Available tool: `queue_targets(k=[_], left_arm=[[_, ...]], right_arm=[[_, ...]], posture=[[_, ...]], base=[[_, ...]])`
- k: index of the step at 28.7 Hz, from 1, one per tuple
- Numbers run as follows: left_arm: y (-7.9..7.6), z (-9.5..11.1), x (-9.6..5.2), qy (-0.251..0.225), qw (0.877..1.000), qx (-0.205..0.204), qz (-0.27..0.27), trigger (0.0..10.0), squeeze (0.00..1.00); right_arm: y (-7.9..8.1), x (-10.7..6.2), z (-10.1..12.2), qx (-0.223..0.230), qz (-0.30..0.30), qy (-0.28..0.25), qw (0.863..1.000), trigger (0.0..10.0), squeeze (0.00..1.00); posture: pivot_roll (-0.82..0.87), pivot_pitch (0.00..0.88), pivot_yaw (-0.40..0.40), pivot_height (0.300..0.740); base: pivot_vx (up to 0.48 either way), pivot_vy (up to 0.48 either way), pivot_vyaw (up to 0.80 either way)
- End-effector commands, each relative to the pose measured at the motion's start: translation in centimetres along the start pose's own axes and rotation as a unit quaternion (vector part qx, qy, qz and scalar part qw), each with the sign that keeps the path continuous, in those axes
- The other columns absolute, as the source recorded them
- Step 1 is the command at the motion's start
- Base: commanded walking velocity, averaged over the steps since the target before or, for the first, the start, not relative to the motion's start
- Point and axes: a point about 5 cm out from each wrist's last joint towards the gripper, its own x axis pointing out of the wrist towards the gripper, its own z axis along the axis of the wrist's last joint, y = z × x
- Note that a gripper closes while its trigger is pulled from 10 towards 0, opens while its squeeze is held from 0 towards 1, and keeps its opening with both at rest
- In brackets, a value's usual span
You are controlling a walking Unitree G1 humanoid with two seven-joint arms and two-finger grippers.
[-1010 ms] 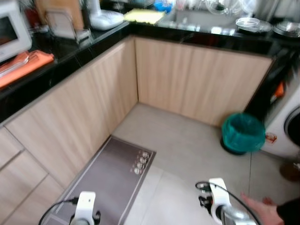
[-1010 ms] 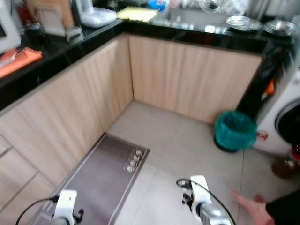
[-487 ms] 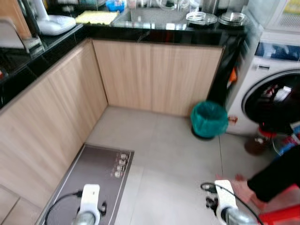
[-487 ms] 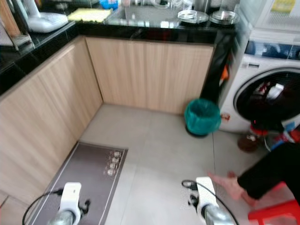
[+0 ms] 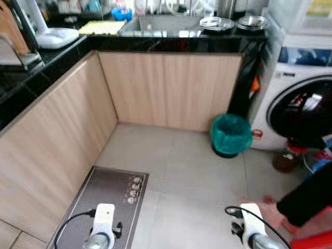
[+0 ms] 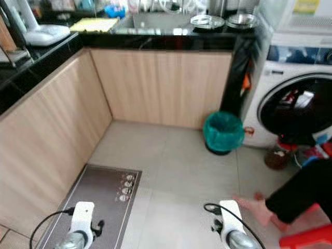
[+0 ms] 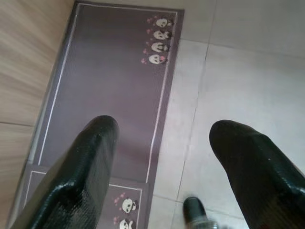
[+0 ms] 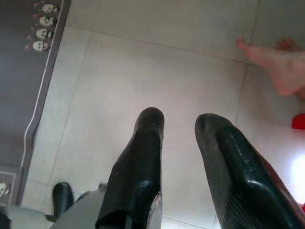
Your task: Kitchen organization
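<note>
The pale tiled floor (image 5: 197,171) fills the middle of the kitchen corner, and everything else sits around it. Light wood cabinets (image 5: 171,88) run along the floor's far edge and down its left side, topped by a black table (image 5: 171,42) that carries a sink (image 5: 155,23), two metal dishes (image 5: 231,22), a yellow cloth (image 5: 101,27) and a white appliance (image 5: 52,36). At the right end of the cabinets a white washing machine (image 5: 298,88) stands on the floor with its round door dark. A dark grey mat (image 5: 106,199) with a row of small cartoon faces lies on the floor against the left cabinets. A green bin (image 5: 231,135) stands on the floor just beside the washing machine. A person's bare foot (image 8: 274,67) and dark trouser leg (image 5: 306,199) rest on the floor to the right, near a red stool (image 5: 314,241).

The left end effector (image 7: 164,157) hangs over the mat's edge, its fingers spread wide apart and holding nothing. The right end effector (image 8: 178,124) hangs over bare tile near the foot, fingers a little apart, also holding nothing.
</note>
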Motion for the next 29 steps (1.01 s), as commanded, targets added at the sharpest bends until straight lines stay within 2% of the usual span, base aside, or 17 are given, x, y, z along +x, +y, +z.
queue_targets(k=[1, 4, 11, 15, 29], left_arm=[[1.14, -0.68, -0.23, 0.01, 1.0, 0.022, 0.009, 10.0, 0.0], [1.26, -0.67, -0.22, 0.013, 1.0, 0.018, 0.011, 10.0, 0.0], [1.13, -0.52, -0.16, 0.013, 1.0, 0.028, 0.003, 10.0, 0.0], [1.15, -0.37, -0.11, 0.012, 0.999, 0.031, 0.002, 10.0, 0.0], [1.36, 0.06, 0.0, 0.008, 0.999, 0.036, 0.0, 10.0, 0.0]], right_arm=[[0.88, 0.22, 0.73, 0.004, 0.011, -0.014, 1.0, 10.0, 0.0], [0.9, 0.24, 0.78, -0.015, 0.013, -0.01, 1.0, 10.0, 0.0], [0.98, 0.25, 0.89, 0.001, 0.012, -0.016, 1.0, 10.0, 0.0], [0.98, 0.28, 0.9, -0.013, 0.012, -0.006, 1.0, 10.0, 0.0], [1.15, 0.37, 1.32, -0.003, 0.01, -0.009, 1.0, 10.0, 0.0]], posture=[[-0.13, 0.0, 0.07, 0.74], [-0.11, 0.0, 0.064, 0.74], [-0.12, 0.0, 0.07, 0.74], [-0.11, 0.0, 0.07, 0.74], [-0.11, 0.0, 0.087, 0.74]], base=[[0.352, 0.0, 0.0], [0.354, 0.0, 0.0], [0.365, 0.0, 0.0], [0.374, 0.0, 0.0], [0.401, 0.0, 0.0]])
